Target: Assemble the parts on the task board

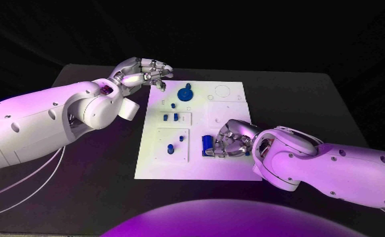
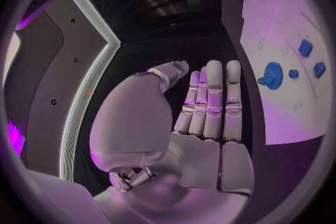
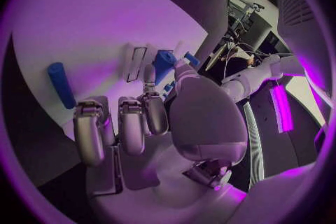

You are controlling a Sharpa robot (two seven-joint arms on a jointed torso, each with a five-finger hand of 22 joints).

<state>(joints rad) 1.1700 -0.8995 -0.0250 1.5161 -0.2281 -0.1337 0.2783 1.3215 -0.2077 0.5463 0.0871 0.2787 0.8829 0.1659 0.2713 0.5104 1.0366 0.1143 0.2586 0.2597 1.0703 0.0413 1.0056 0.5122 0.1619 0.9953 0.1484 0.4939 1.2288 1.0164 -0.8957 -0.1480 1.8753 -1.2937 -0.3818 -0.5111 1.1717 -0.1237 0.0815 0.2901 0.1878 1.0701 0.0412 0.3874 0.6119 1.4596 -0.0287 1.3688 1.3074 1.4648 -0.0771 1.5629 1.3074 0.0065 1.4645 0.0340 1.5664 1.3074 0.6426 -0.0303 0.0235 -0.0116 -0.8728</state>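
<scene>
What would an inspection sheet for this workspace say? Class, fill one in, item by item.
Surface: black table, matte.
Job's things: white task board at centre; round blue part near its far end, small blue parts mid-board, blue cylinder beside the right robot hand.
Clutter: nothing seen.
Robot hands: left robot hand held off the board's far left corner, holding nothing; right robot hand low over the board, fingers curled by the cylinder, grasp unclear.
Cables: thin white cables under the left arm.
Surroundings: dark backdrop.

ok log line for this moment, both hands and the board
left hand: open, beside board's far left corner | right hand: fingers curled by blue cylinder, grip unclear | task board: blue round part near far edge
</scene>
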